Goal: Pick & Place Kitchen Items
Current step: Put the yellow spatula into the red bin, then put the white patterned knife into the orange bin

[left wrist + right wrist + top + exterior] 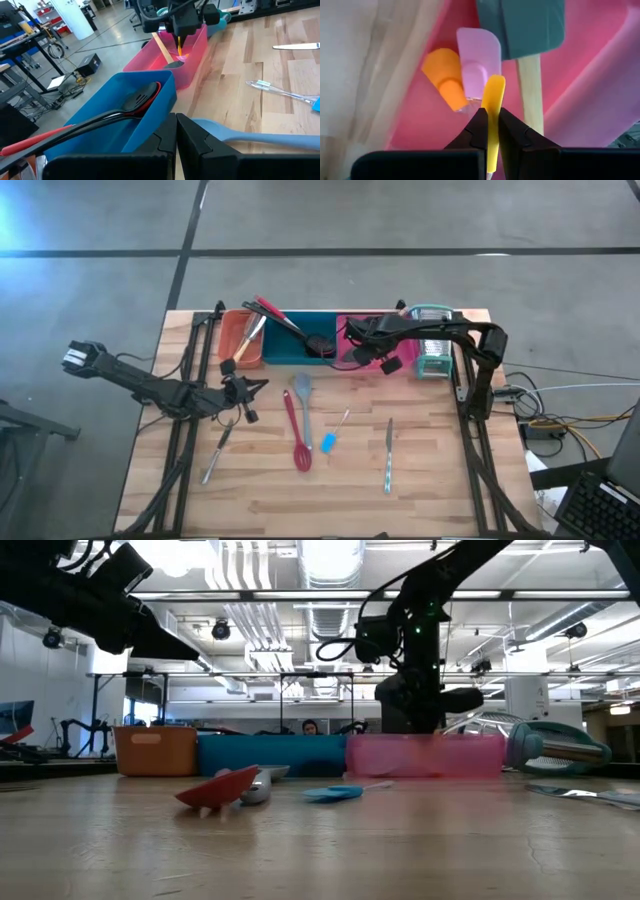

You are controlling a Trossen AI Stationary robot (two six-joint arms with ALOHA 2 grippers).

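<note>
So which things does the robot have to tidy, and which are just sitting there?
To tidy: yellow tool in the right gripper, red spoon, grey spatula, blue tool, knife.
Just sitting: grater, pink tray, teal tray, orange tray.

Counter [440, 460]: pale wood planks, matt grain. Pink tray [197, 47]: translucent glossy plastic. Blue tray [115, 105]: opaque smooth plastic. Knife [388, 455]: bright metal. Yellow tool [492, 115]: smooth plastic. Spatula handle [531, 90] in the pink tray: bare wood.
</note>
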